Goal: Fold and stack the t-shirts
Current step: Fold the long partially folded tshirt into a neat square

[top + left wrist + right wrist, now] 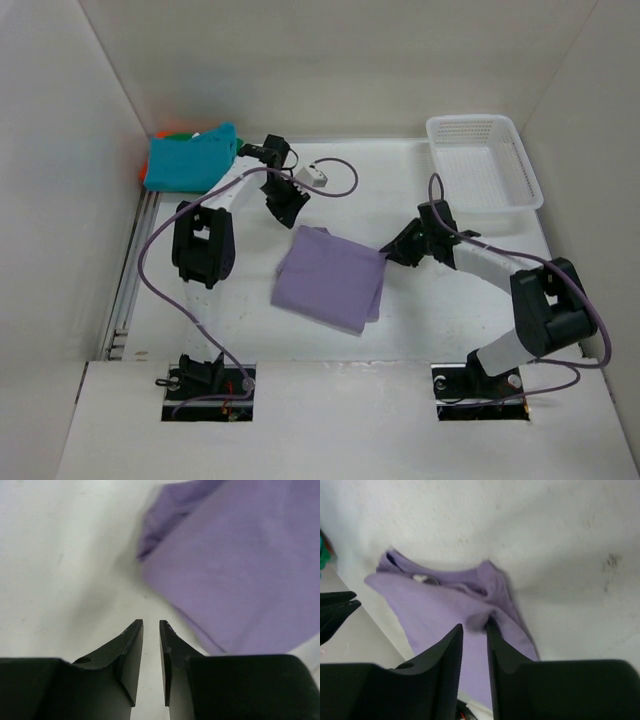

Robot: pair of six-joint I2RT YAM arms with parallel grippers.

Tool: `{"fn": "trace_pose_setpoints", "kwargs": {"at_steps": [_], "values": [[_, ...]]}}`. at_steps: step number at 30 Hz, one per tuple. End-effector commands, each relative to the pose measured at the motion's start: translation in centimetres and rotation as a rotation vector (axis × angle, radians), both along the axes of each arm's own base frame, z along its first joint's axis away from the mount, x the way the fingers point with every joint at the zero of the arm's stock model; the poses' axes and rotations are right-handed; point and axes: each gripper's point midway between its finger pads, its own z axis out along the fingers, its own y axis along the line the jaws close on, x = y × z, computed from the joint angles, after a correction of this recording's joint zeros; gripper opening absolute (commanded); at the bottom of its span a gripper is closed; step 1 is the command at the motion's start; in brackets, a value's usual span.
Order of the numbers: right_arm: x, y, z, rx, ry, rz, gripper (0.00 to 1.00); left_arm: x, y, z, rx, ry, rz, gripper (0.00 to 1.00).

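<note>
We are looking into a booth of plain white walls (330, 60) enclosing a white table (450, 310), its surface faintly scuffed and speckled in the right wrist view. The lavender t-shirt (330, 280) is lying folded into a rough rectangle near the table's middle, between the two arms. The white mesh basket (520, 175) is sitting in the far right corner. In the far left corner the teal t-shirt (190, 160) is resting folded on the orange t-shirt (146, 178), which is only peeking out at its edges. The left gripper (151, 623) is hovering over bare table just beside the lavender cloth, fingers slightly parted and grasping nothing. The right gripper (474, 626) is sitting at the shirt's right edge, fingers a little apart with a bunched fold at their tips; we cannot tell whether they are pinching it.
</note>
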Motion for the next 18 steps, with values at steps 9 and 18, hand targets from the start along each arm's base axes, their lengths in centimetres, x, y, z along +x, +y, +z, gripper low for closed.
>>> {"fn": "trace_pose_setpoints", "kwargs": {"at_steps": [9, 18], "values": [[4.0, -0.8, 6.8, -0.055, -0.284, -0.005, 0.32, 4.4, 3.2, 6.1, -0.124, -0.166, 0.291, 0.51], [-4.1, 0.6, 4.1, -0.134, -0.217, 0.072, 0.6, -3.6, 3.5, 4.7, -0.208, 0.022, 0.33, 1.0]]}}
